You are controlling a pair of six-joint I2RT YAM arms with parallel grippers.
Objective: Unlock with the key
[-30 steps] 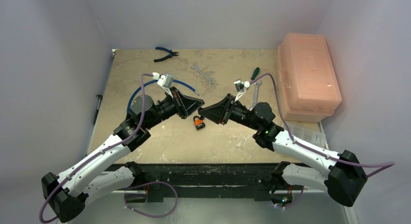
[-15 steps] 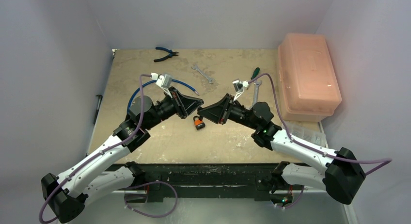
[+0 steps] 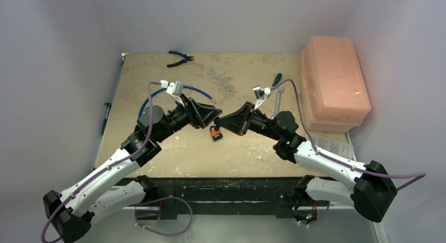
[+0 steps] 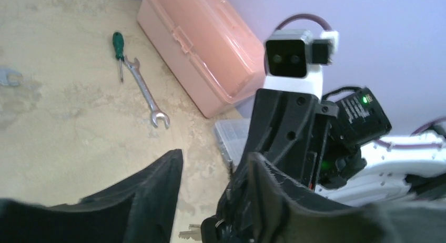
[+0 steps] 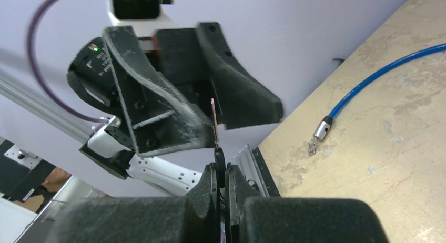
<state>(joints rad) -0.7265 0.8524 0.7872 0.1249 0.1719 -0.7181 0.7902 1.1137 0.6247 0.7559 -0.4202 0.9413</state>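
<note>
Meeting tip to tip above the middle of the table (image 3: 158, 74), both arms reach inward from either side. Right gripper (image 5: 221, 172): fingers pressed together on the dark head of a key (image 5: 219, 158), whose thin blade stands up from the pinch. The blade points into the gap between the fingers of the left gripper (image 3: 215, 113), which stand apart and hold nothing; no contact with the key that I can tell.

Orange padlock (image 3: 214, 132) lies on the table right under the two gripper tips, apart from both.

Around the table:
- pink toolbox (image 3: 334, 82) along the right edge, lid down
- green-handled screwdriver (image 4: 118, 48) just beside a wrench (image 4: 147, 93), near the toolbox
- second wrench (image 3: 220, 80) and blue-handled pliers (image 3: 180, 57) toward the far edge
- blue cable (image 3: 202, 91) behind the left arm
</note>
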